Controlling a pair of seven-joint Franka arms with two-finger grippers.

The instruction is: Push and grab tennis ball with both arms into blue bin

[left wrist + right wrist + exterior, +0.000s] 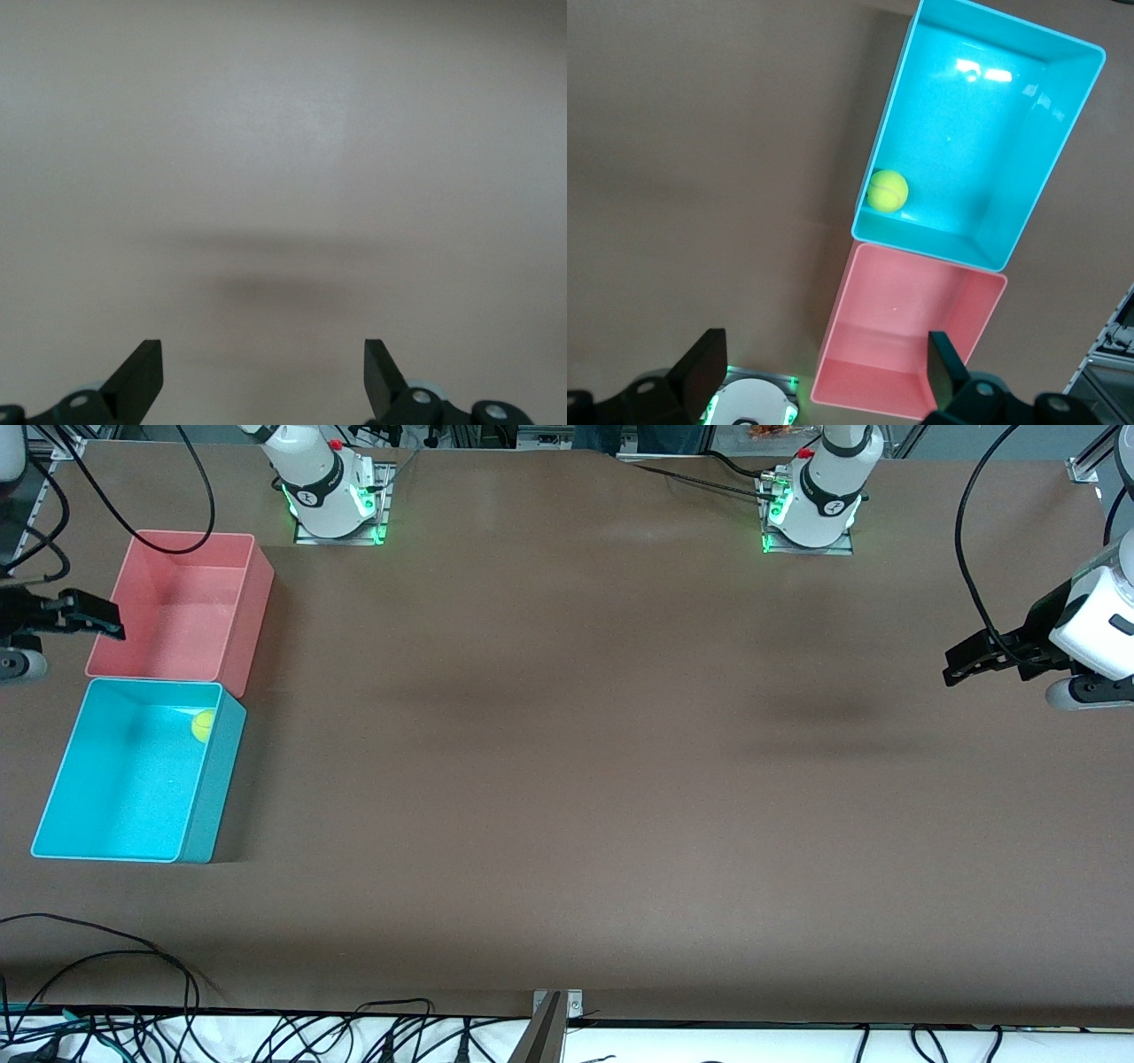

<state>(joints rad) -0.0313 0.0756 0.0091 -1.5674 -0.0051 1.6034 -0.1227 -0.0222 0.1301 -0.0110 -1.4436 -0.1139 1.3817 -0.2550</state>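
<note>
Right gripper, raised over the outer wall of the pink bin at the right arm's end of the counter; fingers spread apart, nothing between them. Below it, seen in the right wrist view: pink bin directly beneath, blue bin touching it end to end, tennis ball inside the blue bin. Ball resting on the bin floor in the corner next to the pink bin, against the wall that faces the middle of the counter. In the front view: blue bin nearer to the camera than the pink bin, tennis ball clear of the right gripper and untouched by it.

Left gripper, well apart from both bins, raised over bare counter at the left arm's end; fingers likewise wide apart and holding nothing. Beneath it in the left wrist view, only plain brown counter with a soft shadow. Both arms drawn out toward the counter's two ends, bases along the edge farthest from the front camera.
</note>
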